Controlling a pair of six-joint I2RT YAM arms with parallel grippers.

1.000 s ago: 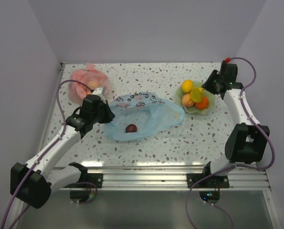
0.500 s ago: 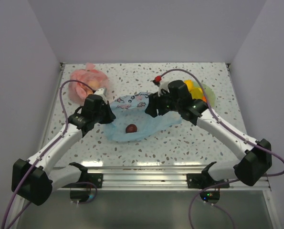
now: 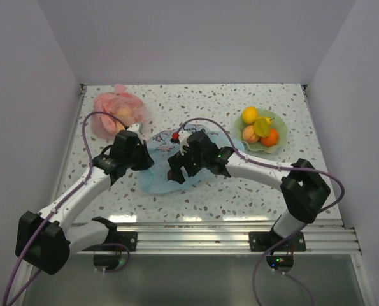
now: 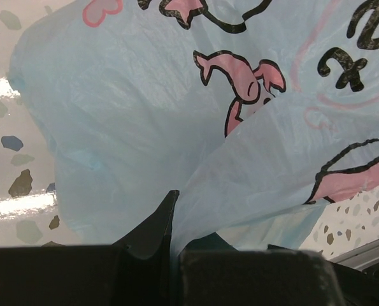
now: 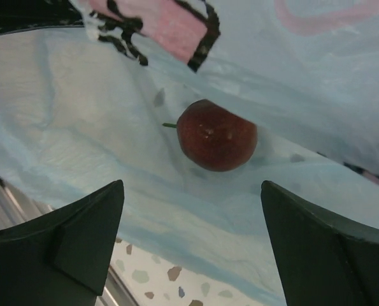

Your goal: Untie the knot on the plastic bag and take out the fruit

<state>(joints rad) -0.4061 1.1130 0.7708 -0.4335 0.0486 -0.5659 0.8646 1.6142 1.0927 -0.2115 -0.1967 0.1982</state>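
The light-blue plastic bag (image 3: 152,180) lies open on the table's middle, its printed band (image 3: 165,136) at the far side. My left gripper (image 3: 140,156) is shut on the bag's left rim; in the left wrist view the film (image 4: 253,166) runs into the closed fingers (image 4: 148,236). My right gripper (image 3: 175,173) hangs open over the bag's inside and partly hides the fruit there from above. In the right wrist view a dark purple fruit (image 5: 216,135) rests on the bag's film just ahead of the open right gripper (image 5: 190,191), untouched.
A green plate (image 3: 242,124) at the back right holds yellow (image 3: 249,115), peach (image 3: 250,134), yellow-green (image 3: 262,126) and orange (image 3: 271,138) fruits. A pink-red bag (image 3: 116,107) lies at the back left. The aluminium rail (image 3: 195,233) runs along the near edge.
My right arm has swung from the green plate leftward over the blue bag and lowered toward the purple fruit, its jaws opening wide. The left gripper has kept its hold.
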